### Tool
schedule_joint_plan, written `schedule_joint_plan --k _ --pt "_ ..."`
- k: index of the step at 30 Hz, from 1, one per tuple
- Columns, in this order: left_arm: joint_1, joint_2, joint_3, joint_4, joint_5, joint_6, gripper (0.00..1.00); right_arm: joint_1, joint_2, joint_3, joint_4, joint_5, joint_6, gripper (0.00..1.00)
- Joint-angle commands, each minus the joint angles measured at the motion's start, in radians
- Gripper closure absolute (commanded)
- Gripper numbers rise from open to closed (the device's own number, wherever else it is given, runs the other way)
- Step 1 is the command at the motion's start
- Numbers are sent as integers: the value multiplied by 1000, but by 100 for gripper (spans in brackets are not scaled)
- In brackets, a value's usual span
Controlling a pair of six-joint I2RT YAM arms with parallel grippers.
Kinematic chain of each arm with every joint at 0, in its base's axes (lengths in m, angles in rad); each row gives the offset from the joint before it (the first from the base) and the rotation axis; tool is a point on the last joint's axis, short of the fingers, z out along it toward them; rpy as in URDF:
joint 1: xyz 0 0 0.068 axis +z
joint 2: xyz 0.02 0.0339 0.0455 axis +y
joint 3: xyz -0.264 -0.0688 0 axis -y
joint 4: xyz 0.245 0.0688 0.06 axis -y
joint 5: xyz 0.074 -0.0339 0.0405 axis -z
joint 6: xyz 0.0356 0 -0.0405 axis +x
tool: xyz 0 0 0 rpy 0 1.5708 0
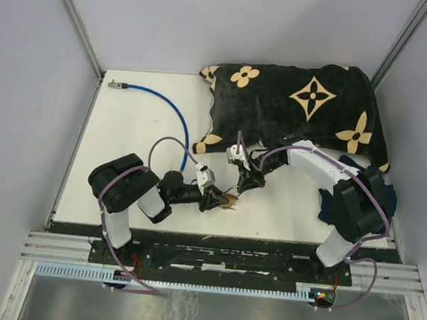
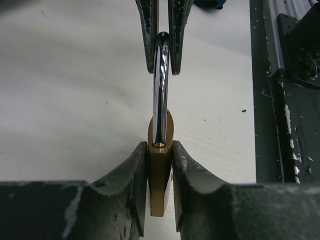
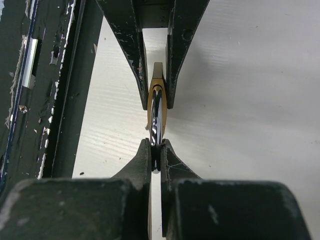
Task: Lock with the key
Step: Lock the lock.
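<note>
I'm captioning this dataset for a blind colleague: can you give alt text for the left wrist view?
A brass padlock, seen edge-on, is clamped between the left gripper's dark fingers at the bottom of the frame. Its chrome shackle rises to the top, where the right gripper pinches it, with a white table behind.

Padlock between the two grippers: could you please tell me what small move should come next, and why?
Probably the right gripper should press the shackle straight toward the brass body while the left gripper steadies it. Each is clamped on its part, in line with the other. Whether the shackle is fully seated cannot be told, and neither grip holds a key.
</note>
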Motion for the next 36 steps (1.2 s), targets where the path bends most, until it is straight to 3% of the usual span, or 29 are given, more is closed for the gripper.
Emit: schedule_joint_plan --k 1,4,10,14,28,36 --pt "-1 9 1 59 35 -19 84 2 -17 -28 19 10 -17 98" --pt "0 -27 -9 6 19 20 97 3 -39 -42 21 5 -42 98" --pt "0 -196 -16 -194 -53 154 97 23 -85 -69 57 10 -64 98" --pt "0 -227 -2 -289 -72 228 97 33 -56 -61 69 23 -52 98" --pt "6 -196 -19 -249 -87 243 97 97 51 -34 20 -4 0 98" --pt "25 -176 -33 -214 -45 226 97 106 17 -179 286 -34 133 98"
